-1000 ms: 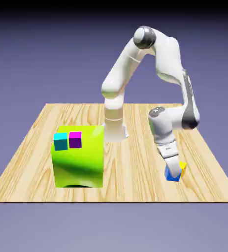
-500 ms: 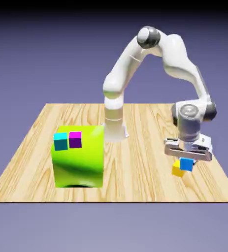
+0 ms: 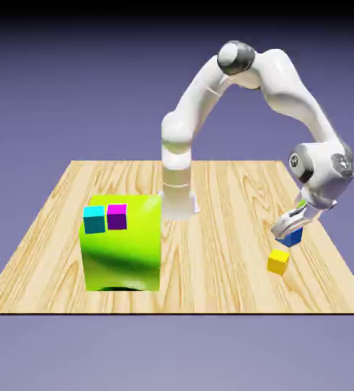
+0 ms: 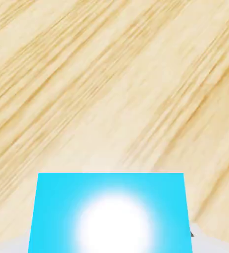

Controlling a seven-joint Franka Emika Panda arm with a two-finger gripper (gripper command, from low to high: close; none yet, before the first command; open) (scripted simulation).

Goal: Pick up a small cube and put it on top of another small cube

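My gripper (image 3: 290, 232) is closed tight on one blue cube (image 3: 291, 239). One yellow cube (image 3: 278, 262) sits nearer, on the right of the one table (image 3: 210, 263).

This place is a simulated robot scene, not a real room. The worktop (image 3: 210, 275) is one flat board of light wood with strong grain, and beyond its edges there is only a plain blue-violet backdrop (image 3: 95, 92), darker at the top. Behind the hand (image 3: 290, 223) rises a white robot arm (image 3: 287, 84), with its base (image 3: 179, 205) on the same worktop. The surfaces look smooth and rendered, and the colours of the big lime-green block (image 3: 122, 256), beyond the hand toward the exterior view's left, are very pure.
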